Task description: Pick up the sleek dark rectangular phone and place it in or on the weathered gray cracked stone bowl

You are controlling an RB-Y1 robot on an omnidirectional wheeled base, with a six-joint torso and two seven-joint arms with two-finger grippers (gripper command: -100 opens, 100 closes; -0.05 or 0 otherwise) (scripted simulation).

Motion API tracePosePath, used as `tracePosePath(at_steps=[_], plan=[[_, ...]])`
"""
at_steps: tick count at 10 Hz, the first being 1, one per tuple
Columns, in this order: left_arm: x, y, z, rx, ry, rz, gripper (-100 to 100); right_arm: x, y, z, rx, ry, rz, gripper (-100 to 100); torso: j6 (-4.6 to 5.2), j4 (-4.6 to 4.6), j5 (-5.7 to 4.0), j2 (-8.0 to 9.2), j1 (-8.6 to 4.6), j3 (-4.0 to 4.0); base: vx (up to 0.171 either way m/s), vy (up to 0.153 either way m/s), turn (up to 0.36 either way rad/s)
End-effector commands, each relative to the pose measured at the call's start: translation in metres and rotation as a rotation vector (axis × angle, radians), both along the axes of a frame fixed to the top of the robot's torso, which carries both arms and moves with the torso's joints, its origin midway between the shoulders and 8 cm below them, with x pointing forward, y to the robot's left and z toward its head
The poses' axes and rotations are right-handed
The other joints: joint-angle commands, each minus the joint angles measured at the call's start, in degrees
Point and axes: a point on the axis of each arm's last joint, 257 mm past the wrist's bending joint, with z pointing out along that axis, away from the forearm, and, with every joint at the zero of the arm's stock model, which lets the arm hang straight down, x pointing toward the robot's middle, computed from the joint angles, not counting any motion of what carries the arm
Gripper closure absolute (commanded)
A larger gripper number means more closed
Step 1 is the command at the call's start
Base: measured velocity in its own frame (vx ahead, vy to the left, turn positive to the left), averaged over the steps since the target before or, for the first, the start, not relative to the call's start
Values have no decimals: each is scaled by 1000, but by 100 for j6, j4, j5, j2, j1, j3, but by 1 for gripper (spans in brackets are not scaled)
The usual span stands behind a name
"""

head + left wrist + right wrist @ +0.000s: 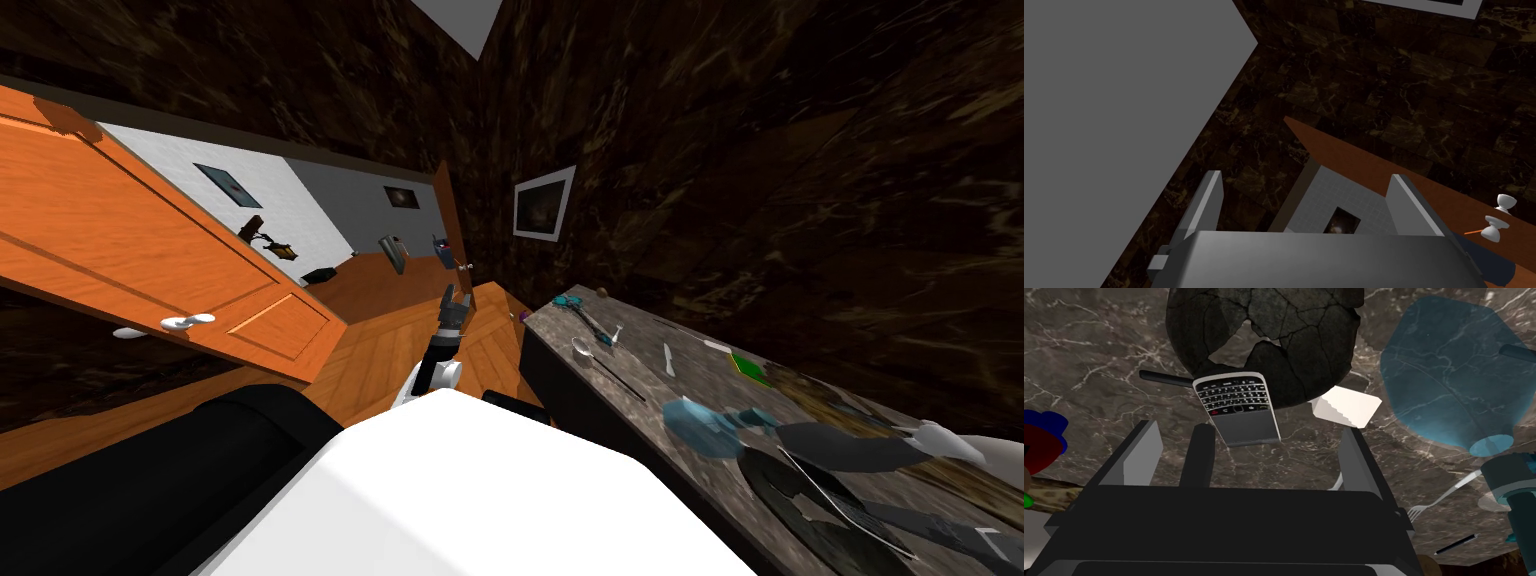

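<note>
The right pincer [1250, 433] hangs spread above the brown veined marble bench [1089, 353], gripping nothing. Just ahead of its blades lies the dark rectangular phone with a silver rim [1239, 408]. Its long axis runs away from the pincer, keypad end overlapping the near rim of the cracked dark grey stone bowl [1304, 343], screen end nearest the pincer. The left pincer [1305, 176], also spread, is held over the orange wooden floor [390, 350].
</note>
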Motion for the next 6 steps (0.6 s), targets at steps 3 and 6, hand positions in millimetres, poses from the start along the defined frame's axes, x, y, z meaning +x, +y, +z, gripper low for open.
tracePosePath(at_steps=[3,6], plan=[[0,0,0,0,0,0,0,9,4,25,-2,-4,0,-100,0,-1,-1,-3,-2,-1,-37,-7,-10],[0,0,0,0,0,0,0,8,2,20,-1,-3,1,0,0,-4,-3,-14,-3,-8,-5,-2,0]])
